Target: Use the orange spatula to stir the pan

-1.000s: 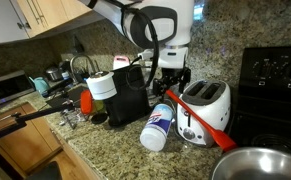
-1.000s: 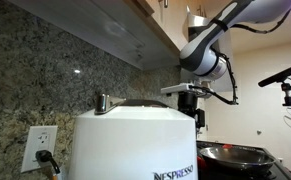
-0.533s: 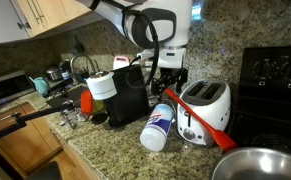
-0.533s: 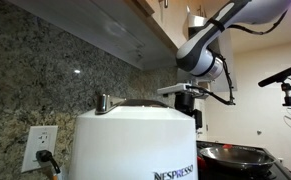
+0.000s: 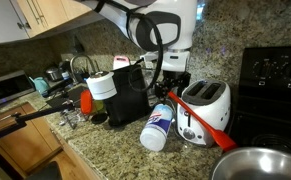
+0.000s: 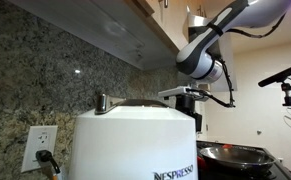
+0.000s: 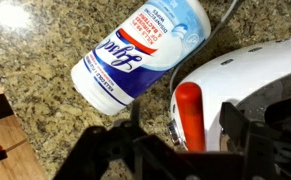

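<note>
Fingers [image 7: 243, 135]: spread either side of the spatula [image 7: 189, 115] handle, just starting to draw inward, not yet pinching. Spatula: resting against the toaster [image 7: 250, 70]. Pan [image 5: 260, 165]: close to the spatula's head, but the grasp is only beginning and stirring lies ahead.

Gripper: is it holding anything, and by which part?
Nothing is held yet: the open gripper straddles the handle end of the spatula, which lies on the toaster.

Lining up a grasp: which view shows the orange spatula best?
An exterior view: the whole orange spatula lies across the toaster. Wrist view shows only its handle end; the view behind the coffee machine, just a bit of it.
</note>
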Robot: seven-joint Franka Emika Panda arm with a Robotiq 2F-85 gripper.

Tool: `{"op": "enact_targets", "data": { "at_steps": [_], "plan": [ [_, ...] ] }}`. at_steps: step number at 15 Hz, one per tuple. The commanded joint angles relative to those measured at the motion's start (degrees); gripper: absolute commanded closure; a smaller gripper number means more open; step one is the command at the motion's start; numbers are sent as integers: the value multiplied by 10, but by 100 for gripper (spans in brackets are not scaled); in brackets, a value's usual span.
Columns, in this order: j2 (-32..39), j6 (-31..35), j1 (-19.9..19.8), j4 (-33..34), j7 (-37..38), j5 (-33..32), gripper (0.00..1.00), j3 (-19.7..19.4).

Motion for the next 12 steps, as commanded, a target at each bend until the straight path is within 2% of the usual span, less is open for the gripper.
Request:
{"op": "enact_targets", "data": {
  "at_steps": [1, 7, 9, 12],
  "plan": [
    [6, -20, 2, 19, -1, 4, 49, -5],
    [3, -16, 9, 19, 4, -6, 95, -6],
    [-1, -10, 11, 19, 5, -11, 100, -7],
    [-6, -8, 13, 16, 6, -15, 98, -8]
  ]
}}
